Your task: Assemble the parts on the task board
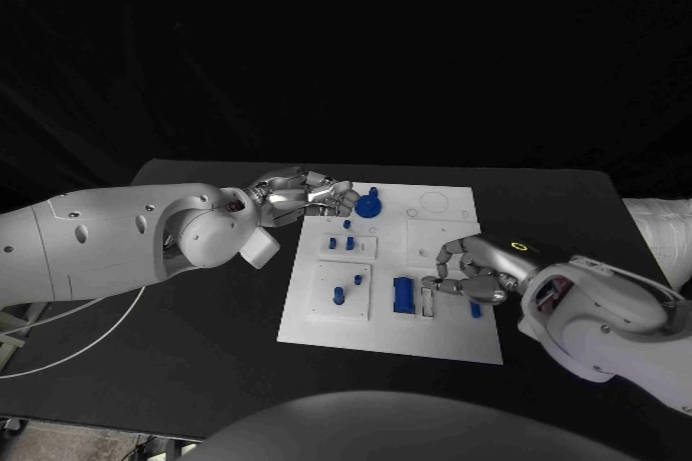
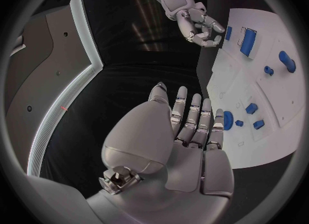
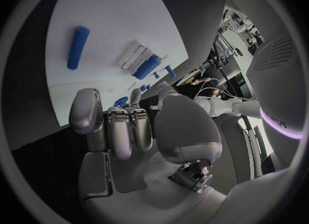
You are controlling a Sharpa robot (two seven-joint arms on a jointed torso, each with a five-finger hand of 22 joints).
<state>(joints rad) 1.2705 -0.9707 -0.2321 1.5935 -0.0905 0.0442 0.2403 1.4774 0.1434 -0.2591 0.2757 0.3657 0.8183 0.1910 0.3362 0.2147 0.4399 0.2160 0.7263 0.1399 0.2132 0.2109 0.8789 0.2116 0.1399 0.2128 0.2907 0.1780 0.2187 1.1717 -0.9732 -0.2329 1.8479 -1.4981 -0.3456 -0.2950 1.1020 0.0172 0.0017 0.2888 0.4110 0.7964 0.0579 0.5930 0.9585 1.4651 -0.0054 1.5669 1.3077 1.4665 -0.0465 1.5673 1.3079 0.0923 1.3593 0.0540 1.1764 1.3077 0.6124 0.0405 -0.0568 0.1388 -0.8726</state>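
Black table [image 1: 202, 311] holds the white board [image 1: 320, 316] in its middle. Small blue parts [image 1: 404, 295] sit on the board. The left hand [image 1: 306, 194] is at the board's far left corner, by a round blue part [image 1: 369, 206]. Its fingers are straight and hold nothing. The right hand [image 1: 473, 269] moves near the board's right edge, fingers curled; I cannot tell if it holds anything.

Two bulky glossy white arms with rounded shells, small dark screw holes on the left arm [image 1: 101, 243]. Silver metallic segmented left hand [image 1: 306, 194] and right hand [image 1: 479, 268]; fingers [image 2: 193, 118] show grey pads. Small yellow-green ring light on the right wrist [image 1: 518, 247]. Thin white cable [image 1: 72, 331] trailing below the left arm.
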